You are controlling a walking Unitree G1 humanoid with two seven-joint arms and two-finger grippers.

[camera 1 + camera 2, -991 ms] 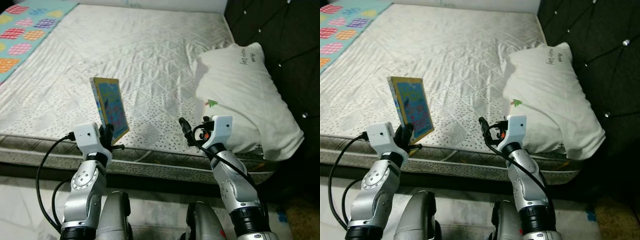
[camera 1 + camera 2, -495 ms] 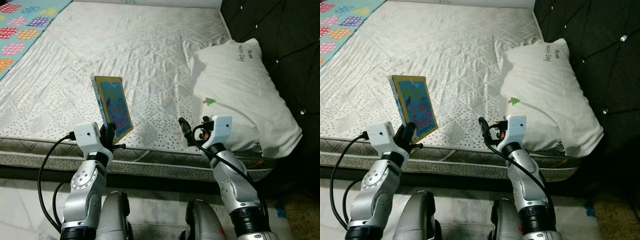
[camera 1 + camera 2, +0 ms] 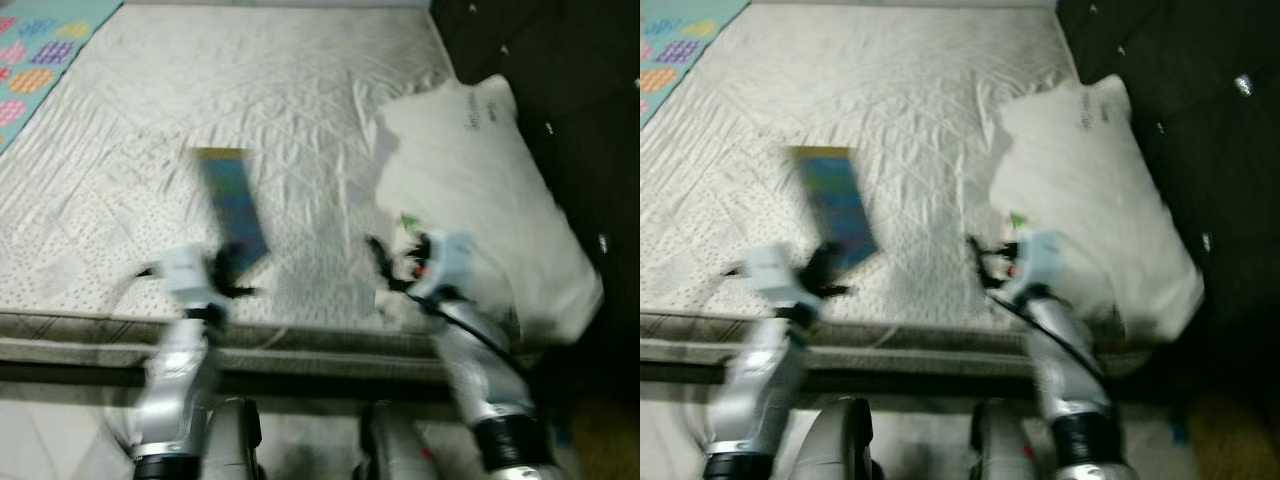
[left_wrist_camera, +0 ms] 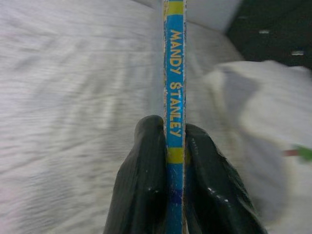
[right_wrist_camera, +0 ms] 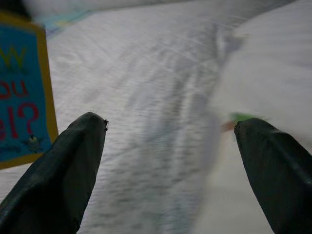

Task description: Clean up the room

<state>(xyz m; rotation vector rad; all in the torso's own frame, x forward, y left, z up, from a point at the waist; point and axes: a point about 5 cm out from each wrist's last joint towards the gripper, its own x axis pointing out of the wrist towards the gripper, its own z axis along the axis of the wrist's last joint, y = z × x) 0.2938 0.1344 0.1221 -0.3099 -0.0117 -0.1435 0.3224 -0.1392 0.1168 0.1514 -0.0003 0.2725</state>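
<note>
Whole view blurred vs 0.5 s ago, cam moved. L gripper (image 4: 174,146) still clamps book (image 4: 174,73) upright; R gripper (image 5: 170,141) spread, empty, pillow (image 3: 480,180) just beyond.

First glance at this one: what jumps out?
A blue, yellow-edged book held upright over the bare mattress, pinched at its spine by the left gripper. To the right a white pillow lies against the dark headboard, the open right gripper empty beside it.

Both eye views are smeared by motion blur; the arms and the book (image 3: 232,205) are left soft-edged. The bed (image 3: 300,90) is lit evenly and brightly, while the headboard (image 3: 1180,90) is lost in darkness. In the left wrist view the book's spine is rendered sharp against a streaked background.
</note>
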